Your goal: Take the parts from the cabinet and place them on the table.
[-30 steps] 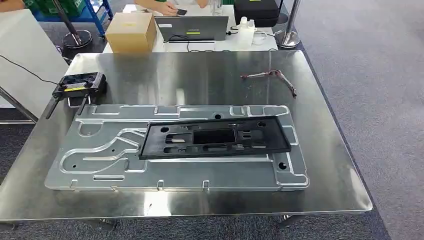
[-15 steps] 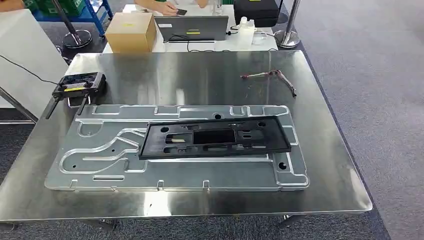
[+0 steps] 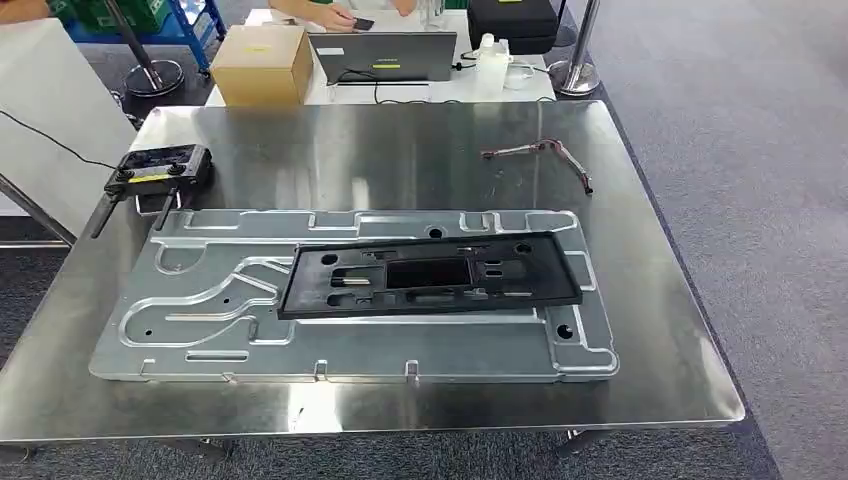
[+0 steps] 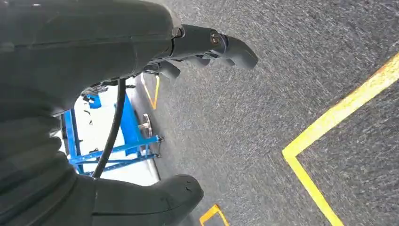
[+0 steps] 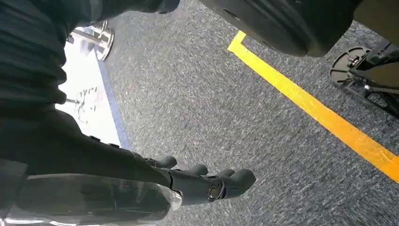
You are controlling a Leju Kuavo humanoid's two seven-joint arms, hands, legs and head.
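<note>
Parts already lie on the steel table (image 3: 660, 330), and neither hand is carrying anything. The left hand (image 4: 188, 47) hangs beside the robot's body over grey carpet (image 4: 263, 122), its fingers spread and empty, with a yellow floor line (image 4: 329, 127) running past it. The right hand (image 5: 207, 183) hangs the same way over the carpet, fingers apart with nothing between them, and another yellow floor line (image 5: 320, 113) crosses nearby.

Moving outward to the table, a large silver plate (image 3: 200, 330) with pressed channels lies flat across the near half. A black frame (image 3: 560, 270) sits on top of it, toward the right and middle, inside the plate's outline. Further back on the right lies a thin bent rod (image 3: 560, 155), well apart from the plate. At the far left edge rests a black controller (image 3: 160, 168) with a yellow strip, just beside the plate's far left corner. Beyond the table are a cardboard box (image 3: 262, 62), a laptop (image 3: 382, 55) and a person's hand (image 3: 330, 14).

Judging by this, a placing step looks finished and the robot stands between fetches. The cabinet is not to be seen from here, so the next move probably calls for turning away from the table and walking to it with both hands free. Whether more parts remain, I cannot tell.
</note>
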